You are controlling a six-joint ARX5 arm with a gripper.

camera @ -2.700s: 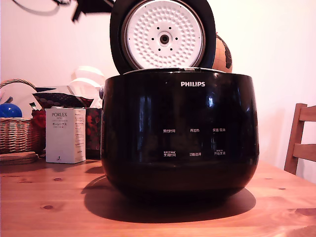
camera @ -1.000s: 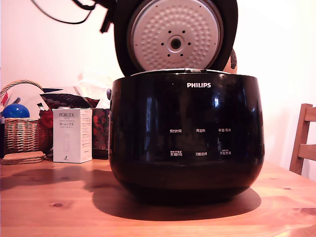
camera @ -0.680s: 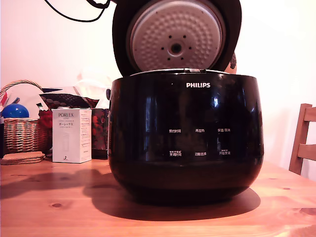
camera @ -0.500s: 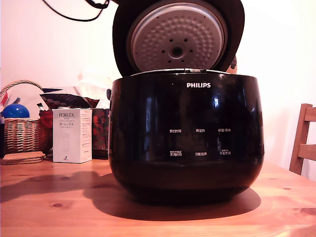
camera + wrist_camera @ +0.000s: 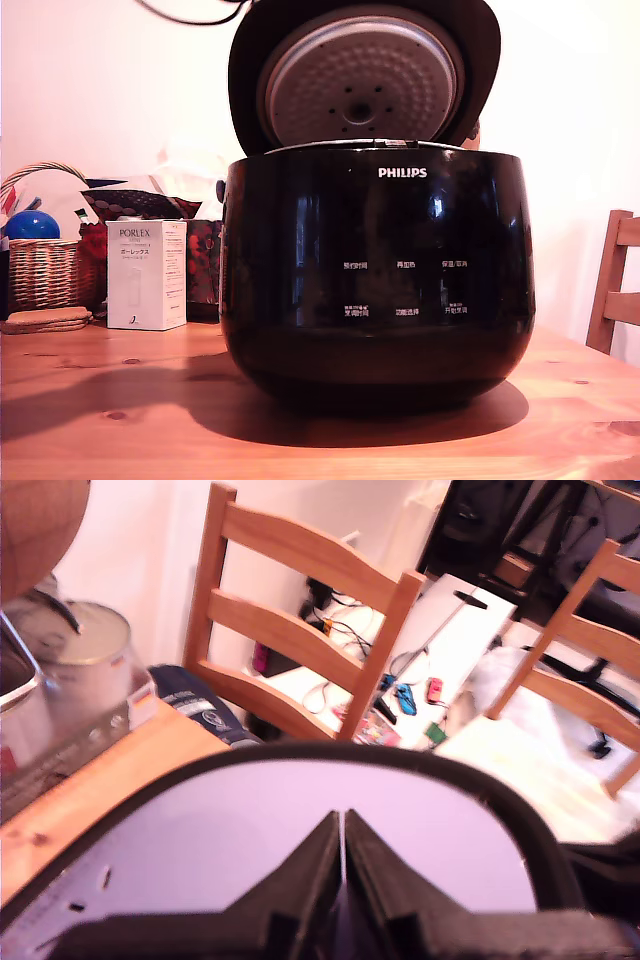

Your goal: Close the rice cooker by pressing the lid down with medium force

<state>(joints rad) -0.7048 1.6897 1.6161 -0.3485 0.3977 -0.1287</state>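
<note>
Centrally on the table [image 5: 90,420], the cooker [image 5: 378,270] is stood with its front to the exterior camera, and the lid [image 5: 362,75] is held half-raised on its rear hinge, tilted forward over the pot. Its glossy back fills the lower half of the wrist view, where the gripper [image 5: 343,848] is seen with fingers brought together, tips apparently laid against that surface, presumably so it can be pushed down flat.
</note>
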